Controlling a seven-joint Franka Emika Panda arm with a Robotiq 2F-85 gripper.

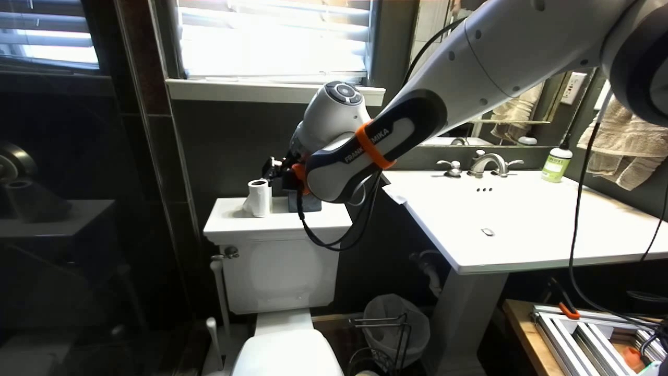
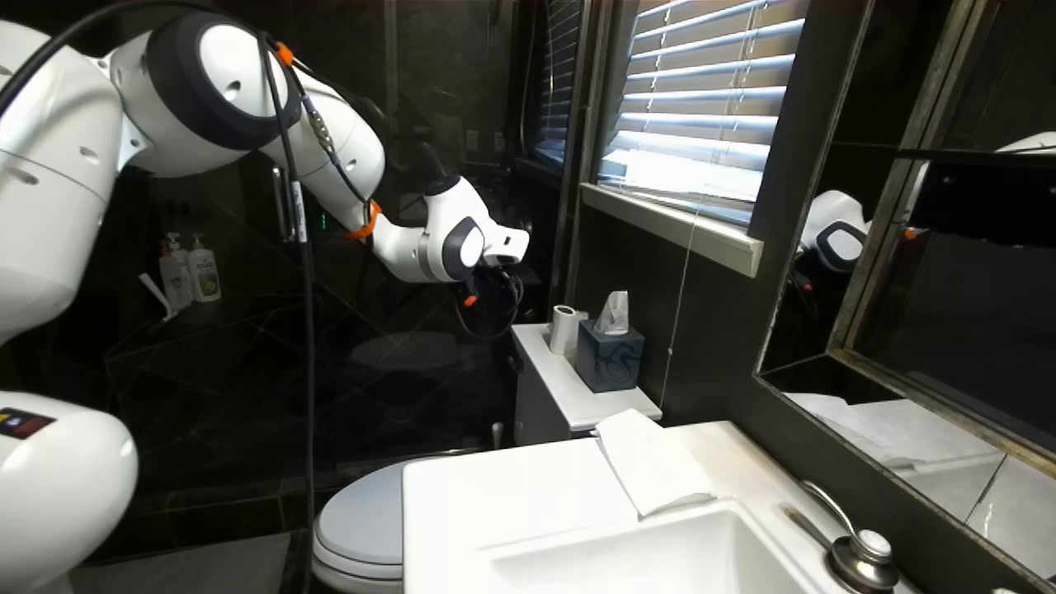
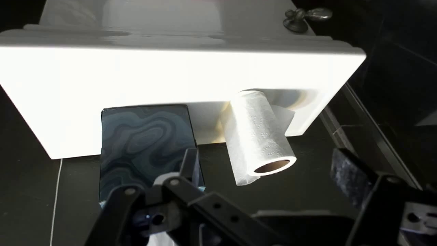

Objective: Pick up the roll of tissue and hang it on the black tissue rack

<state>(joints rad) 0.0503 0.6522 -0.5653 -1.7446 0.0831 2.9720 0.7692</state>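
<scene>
With the jaws spread wide, holding nothing, the tissue roll (image 3: 260, 131) stands upright on the toilet-tank table (image 3: 136, 77), between eleven and twelve o'clock from mid-gap in the wrist view, its long axis pointing much the same way.

One roll of tissue (image 3: 258, 131), one tissue box (image 3: 145, 136) and one black rack (image 1: 400, 342) are counted. One tool (image 3: 269, 170) and its two fingers (image 3: 351, 177) are seen. One toilet (image 1: 282, 274), one flush lever (image 3: 307, 15), one bin (image 1: 383, 307), one sink (image 1: 527, 219), one tap (image 1: 485, 163) and two tap handles (image 1: 452, 169) are found. One soap bottle (image 1: 556, 166) is seen; of further bottles (image 2: 205, 272), at least two are counted, but their exact number cannot be told.
</scene>
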